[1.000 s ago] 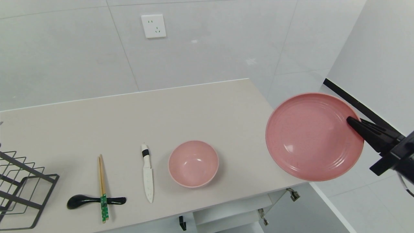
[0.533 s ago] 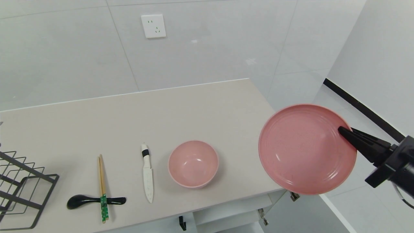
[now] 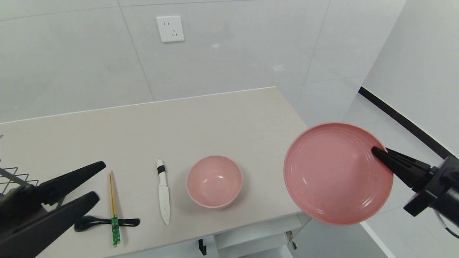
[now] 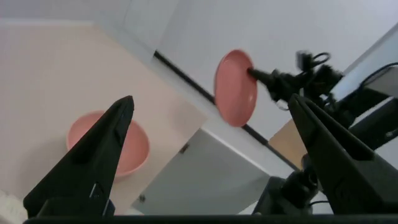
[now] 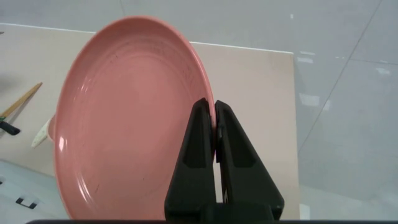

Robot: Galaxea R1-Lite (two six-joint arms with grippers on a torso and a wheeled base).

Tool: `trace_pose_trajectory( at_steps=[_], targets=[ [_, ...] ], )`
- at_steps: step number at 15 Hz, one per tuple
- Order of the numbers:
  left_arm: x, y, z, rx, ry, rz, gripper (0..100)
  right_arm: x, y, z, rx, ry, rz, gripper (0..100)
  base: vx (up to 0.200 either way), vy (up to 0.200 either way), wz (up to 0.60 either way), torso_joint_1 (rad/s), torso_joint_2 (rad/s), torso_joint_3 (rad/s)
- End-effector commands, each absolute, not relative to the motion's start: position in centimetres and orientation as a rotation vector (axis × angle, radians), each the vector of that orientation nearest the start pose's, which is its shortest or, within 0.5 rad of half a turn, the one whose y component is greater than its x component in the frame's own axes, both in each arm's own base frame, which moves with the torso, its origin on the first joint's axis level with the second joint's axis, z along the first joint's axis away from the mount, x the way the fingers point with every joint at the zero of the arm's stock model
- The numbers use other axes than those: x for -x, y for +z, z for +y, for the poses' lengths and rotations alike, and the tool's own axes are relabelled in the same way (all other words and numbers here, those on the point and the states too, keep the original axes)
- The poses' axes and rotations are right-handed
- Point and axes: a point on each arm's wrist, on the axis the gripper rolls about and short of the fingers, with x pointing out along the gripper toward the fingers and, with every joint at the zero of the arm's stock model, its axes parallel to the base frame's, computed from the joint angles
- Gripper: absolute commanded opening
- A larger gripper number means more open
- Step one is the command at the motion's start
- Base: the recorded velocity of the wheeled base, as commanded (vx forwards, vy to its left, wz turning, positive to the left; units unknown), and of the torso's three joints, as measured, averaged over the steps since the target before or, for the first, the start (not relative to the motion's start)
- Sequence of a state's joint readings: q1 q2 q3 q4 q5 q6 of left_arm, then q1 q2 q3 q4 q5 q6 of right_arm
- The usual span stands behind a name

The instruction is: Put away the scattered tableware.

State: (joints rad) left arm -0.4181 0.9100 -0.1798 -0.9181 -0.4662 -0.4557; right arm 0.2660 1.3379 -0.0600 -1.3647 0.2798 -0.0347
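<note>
My right gripper [image 3: 376, 152] is shut on the right rim of a pink plate [image 3: 337, 173], which hangs tilted in the air off the counter's right front corner. In the right wrist view the gripper [image 5: 215, 111] pinches the plate [image 5: 130, 124] at its edge. On the counter lie a pink bowl [image 3: 214, 181], a white knife [image 3: 164, 191], a pair of chopsticks [image 3: 113, 208] and a black spoon [image 3: 86, 223] under them. My left gripper [image 3: 99, 181] hovers open just left of the chopsticks, holding nothing. The left wrist view shows the bowl [image 4: 134, 140] and plate [image 4: 236, 87] beyond the gripper [image 4: 210, 102].
A dark wire dish rack [image 3: 10, 172] stands at the counter's left edge, mostly hidden behind my left arm. The beige counter [image 3: 200, 122] has bare room at the back. A wall socket [image 3: 170, 28] sits on the tiled wall. Floor lies beyond the counter's right edge.
The plate in my right gripper has dropped lower and shifted a little left. My left arm has come into view at the lower left, covering most of the rack.
</note>
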Motion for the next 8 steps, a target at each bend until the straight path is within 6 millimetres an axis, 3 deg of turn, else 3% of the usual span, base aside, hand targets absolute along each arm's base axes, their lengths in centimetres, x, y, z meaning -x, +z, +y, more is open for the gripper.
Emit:
trace_pose_trajectory(
  at_steps=[1,5,6,7,8],
  targets=[
    [-10.6,19.1,-5.6,0.391,-0.869,0.099,100,-14.7,15.3,4.6,0.035,0.540,-0.086,0,0.000,0.000,0.00,0.000,0.00,0.000],
    [-14.6,19.3,-5.9,0.387,-0.747,0.261,100,-14.6,15.9,4.2,0.037,0.517,-0.121,0,0.000,0.000,0.00,0.000,0.00,0.000],
    [-15.9,18.1,-6.1,0.366,-0.710,0.391,100,-14.6,16.1,3.9,0.038,0.493,-0.130,0,0.000,0.000,0.00,0.000,0.00,0.000],
    [-15.9,18.1,-6.1,0.366,-0.710,0.391,100,-14.6,16.1,3.9,0.038,0.493,-0.130,0,0.000,0.000,0.00,0.000,0.00,0.000],
    [-17.6,15.2,-6.5,0.299,-0.678,0.550,100,-14.9,16.4,3.6,0.040,0.476,-0.142,0,0.000,0.000,0.00,0.000,0.00,0.000]
  ],
)
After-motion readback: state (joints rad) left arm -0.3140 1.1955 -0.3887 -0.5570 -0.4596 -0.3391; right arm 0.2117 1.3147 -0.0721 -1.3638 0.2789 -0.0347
